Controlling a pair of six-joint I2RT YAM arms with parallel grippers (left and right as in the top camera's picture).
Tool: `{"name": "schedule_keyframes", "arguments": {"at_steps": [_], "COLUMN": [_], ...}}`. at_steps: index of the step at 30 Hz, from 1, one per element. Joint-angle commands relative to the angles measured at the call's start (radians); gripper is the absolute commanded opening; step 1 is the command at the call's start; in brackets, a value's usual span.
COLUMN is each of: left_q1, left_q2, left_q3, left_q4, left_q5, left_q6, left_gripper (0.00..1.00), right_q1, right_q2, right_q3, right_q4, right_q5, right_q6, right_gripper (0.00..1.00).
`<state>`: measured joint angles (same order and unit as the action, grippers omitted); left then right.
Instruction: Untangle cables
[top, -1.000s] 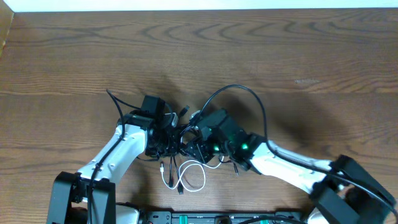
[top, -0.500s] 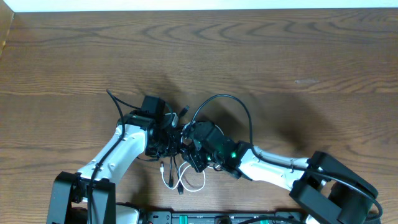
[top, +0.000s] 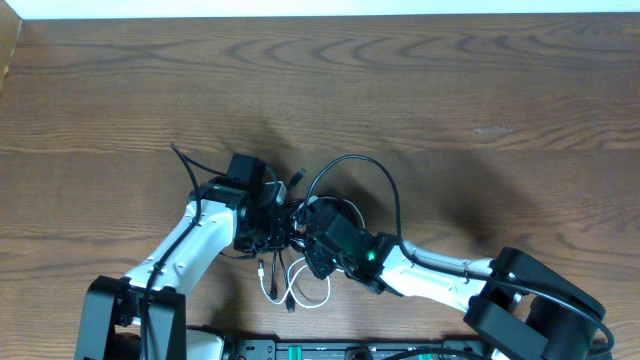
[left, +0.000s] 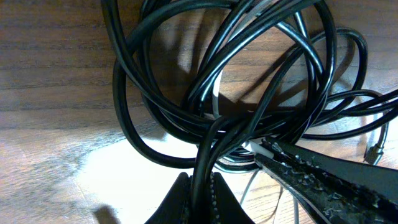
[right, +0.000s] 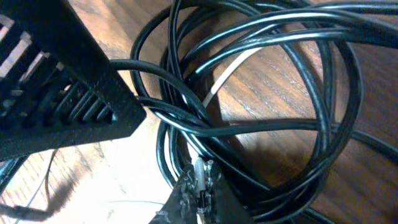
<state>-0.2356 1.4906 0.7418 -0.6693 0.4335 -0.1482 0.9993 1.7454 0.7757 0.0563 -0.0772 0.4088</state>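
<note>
Near the front edge, left of centre: black cables (top: 290, 212) lie in one tangle on the wood surface (top: 450, 80), between the tips of the two arms.
Loop: the right arm's own black cable arcs from its gripper toward the back edge, then curves round to the right and comes down beside the right arm (top: 440, 268).
White: a white cable (right: 231, 71) threads through the black coils. Thin white loops lie just in front of the tangle, toward the front edge.
Left arm (top: 190, 240): reaches in from the front edge on the left, with its tip at the left side of the tangle.
Left jaws: closed. A black strand is pinched between the fingertips.
Right arm: reaches in from the front-right corner, with its tip at the right side of the tangle, near the left arm's tip.
Right jaws: closed, with the tips together at the coils. Several black strands cross near the tips.
</note>
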Motion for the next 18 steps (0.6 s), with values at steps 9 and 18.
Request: {"name": "schedule_keyframes", "arguments": {"at_steps": [9, 18], "left_q1": [0.005, 0.005], "left_q2": [0.007, 0.007], "left_q3": [-0.007, -0.007], "left_q4": [-0.002, -0.003], "left_q5": [-0.008, -0.038], "left_q6": [0.021, 0.020], "left_gripper": [0.08, 0.09], "right_q1": [-0.016, -0.018], "right_q2": [-0.177, -0.433], "right_q3": [0.009, 0.009], "right_q4": [-0.018, -0.102], "right_q5": [-0.090, -0.090], "right_q6": [-0.006, -0.006], "right_gripper": [0.01, 0.01]}}
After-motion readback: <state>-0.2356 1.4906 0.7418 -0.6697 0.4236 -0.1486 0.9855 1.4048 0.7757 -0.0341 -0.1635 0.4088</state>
